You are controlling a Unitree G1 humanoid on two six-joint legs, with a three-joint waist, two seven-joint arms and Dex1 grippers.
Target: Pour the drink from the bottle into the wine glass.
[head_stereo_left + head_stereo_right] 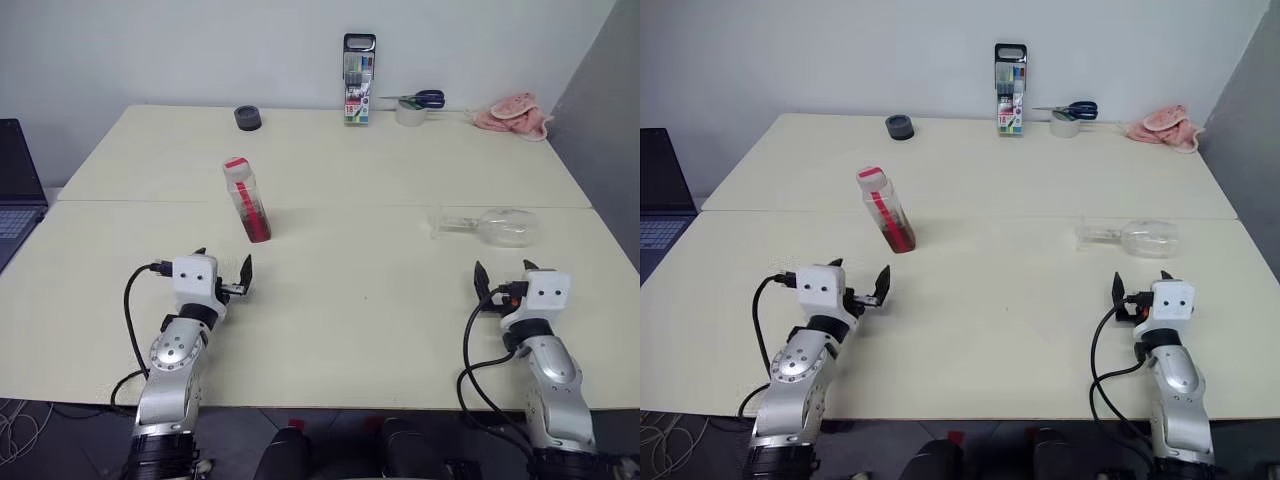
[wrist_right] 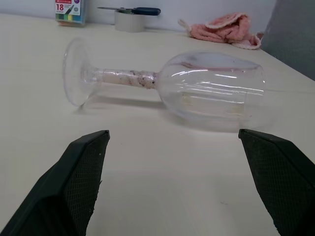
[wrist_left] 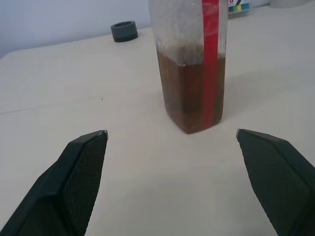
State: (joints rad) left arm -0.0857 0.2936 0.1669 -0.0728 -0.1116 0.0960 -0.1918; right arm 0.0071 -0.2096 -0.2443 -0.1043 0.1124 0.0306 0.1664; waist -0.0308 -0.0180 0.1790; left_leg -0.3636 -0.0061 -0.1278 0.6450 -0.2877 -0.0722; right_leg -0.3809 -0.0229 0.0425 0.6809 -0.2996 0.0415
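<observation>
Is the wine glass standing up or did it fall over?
Fallen over. The wine glass lies on its side on the table, stem level.

A pale cream table (image 1: 330, 300) made of two tops butted together, seam running across. Toward ten o'clock stands the bottle (image 1: 247, 200), upright. At two o'clock the wine glass (image 1: 490, 225) lies on its side. Along the far edge: a dark tape roll (image 1: 248, 118) at eleven, a marker pack (image 1: 358, 80) at twelve, scissors (image 1: 420, 99) resting on a pale tape roll (image 1: 410, 115), and a pink cloth (image 1: 512, 113) at one.
</observation>
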